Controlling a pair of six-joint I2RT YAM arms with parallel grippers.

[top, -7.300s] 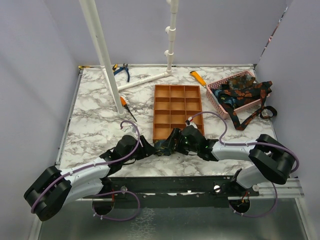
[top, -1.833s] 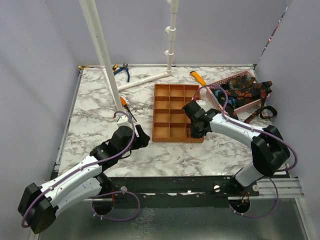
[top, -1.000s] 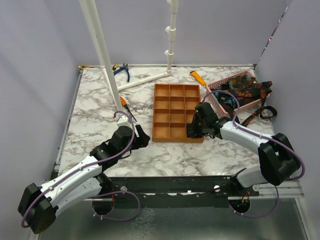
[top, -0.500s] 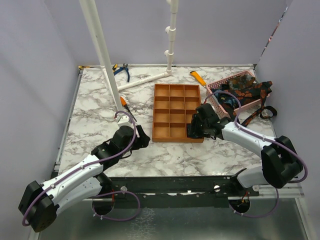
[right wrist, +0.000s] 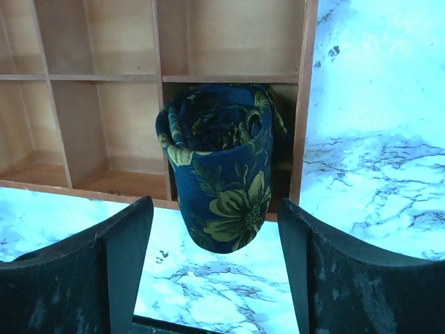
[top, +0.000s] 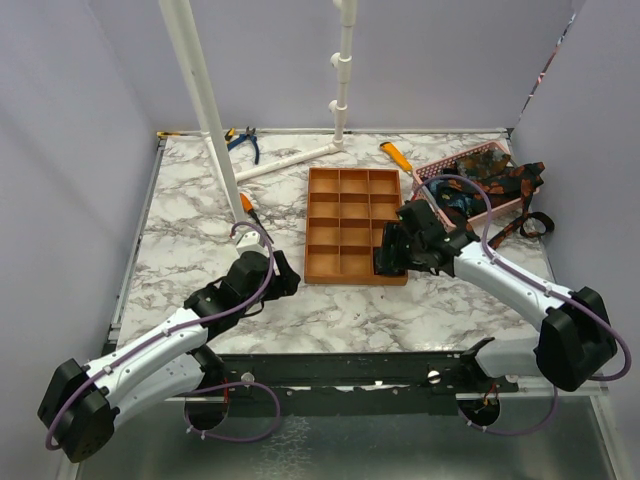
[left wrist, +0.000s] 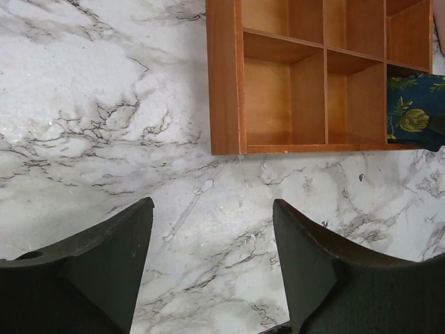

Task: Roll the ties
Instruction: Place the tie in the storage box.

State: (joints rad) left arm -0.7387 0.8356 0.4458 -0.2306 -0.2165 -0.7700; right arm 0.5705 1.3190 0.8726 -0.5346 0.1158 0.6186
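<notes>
1. Right wrist view shows the rolled tie (right wrist: 221, 167) standing in the near right compartment of the orange tray (right wrist: 229, 78), higher than its walls.
2. I think the roll can spring loose or tip over the near wall, because nothing clamps it and a finger may brush it.
3. It is dark navy with yellow-green flowers, wound in close coils.
4. The right gripper (right wrist: 212, 233) has its fingers apart on both sides of the roll, not touching it.
5. The left gripper (left wrist: 212, 217) is also spread, over the marble table (left wrist: 83, 104) beside the tray; the other ties (top: 490, 178) lie in the pink basket (top: 430, 197).
</notes>
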